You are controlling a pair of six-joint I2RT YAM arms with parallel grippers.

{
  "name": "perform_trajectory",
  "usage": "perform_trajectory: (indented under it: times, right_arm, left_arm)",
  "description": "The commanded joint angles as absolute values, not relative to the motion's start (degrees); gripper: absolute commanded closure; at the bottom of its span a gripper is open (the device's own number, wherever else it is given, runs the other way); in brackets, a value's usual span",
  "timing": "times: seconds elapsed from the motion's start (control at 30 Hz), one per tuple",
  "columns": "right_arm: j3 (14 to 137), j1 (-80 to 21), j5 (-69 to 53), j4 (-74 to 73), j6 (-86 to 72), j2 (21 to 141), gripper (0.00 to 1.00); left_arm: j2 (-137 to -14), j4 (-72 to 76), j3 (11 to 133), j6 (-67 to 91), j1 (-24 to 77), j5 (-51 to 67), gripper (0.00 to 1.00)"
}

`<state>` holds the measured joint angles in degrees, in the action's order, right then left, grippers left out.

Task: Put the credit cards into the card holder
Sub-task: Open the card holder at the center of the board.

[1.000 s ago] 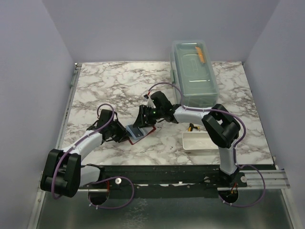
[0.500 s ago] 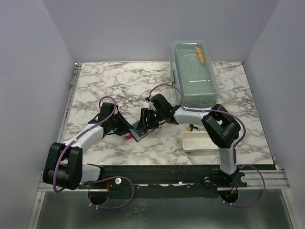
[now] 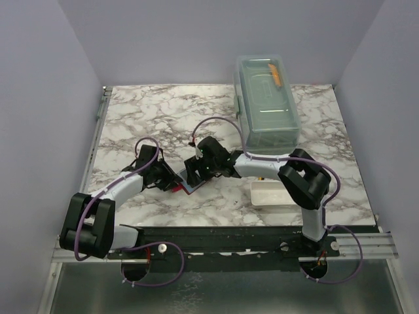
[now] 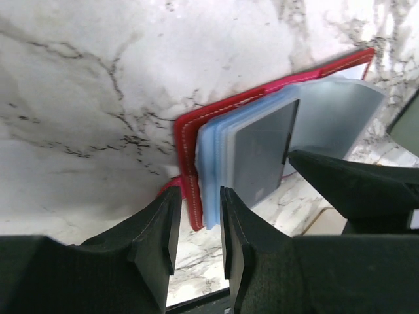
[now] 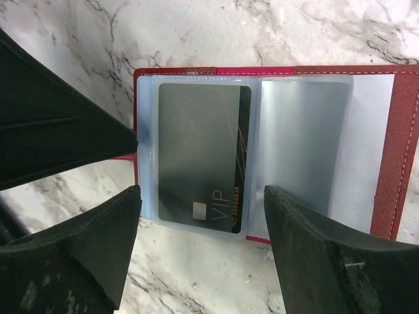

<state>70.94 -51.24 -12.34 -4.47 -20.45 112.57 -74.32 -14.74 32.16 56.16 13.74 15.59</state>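
Only the right wrist view reads VIP on the grey card in its clear sleeve. Stitched red holder lies open at the marble table's 7 o'clock: left gripper stands part open at its edge, right gripper gapes.

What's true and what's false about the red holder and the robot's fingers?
1. The holder is red. True.
2. A dark card sits in one of its clear sleeves. True.
3. The holder is folded shut. False: it lies open.
4. The right fingers are pinching the card. False: they stand wide apart and hold nothing.
5. The white tray sits on top of the clear box. False: it sits on the table, in front of the box.
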Motion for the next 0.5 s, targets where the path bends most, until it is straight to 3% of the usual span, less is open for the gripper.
perform_trajectory:
  times: [0.0, 0.47]
  right_arm:
    - [70.1, -54.3, -0.7, -8.2, -15.4, 112.2, 0.20]
    - [76.4, -58.9, 9.8, -15.0, -13.7, 118.9, 0.15]
  left_arm:
    - [-75.1, -15.8, 30.2, 58.1, 13.8, 12.8, 0.64]
    - [-76.8, -16.2, 30.2, 56.5, 13.8, 10.0, 0.65]
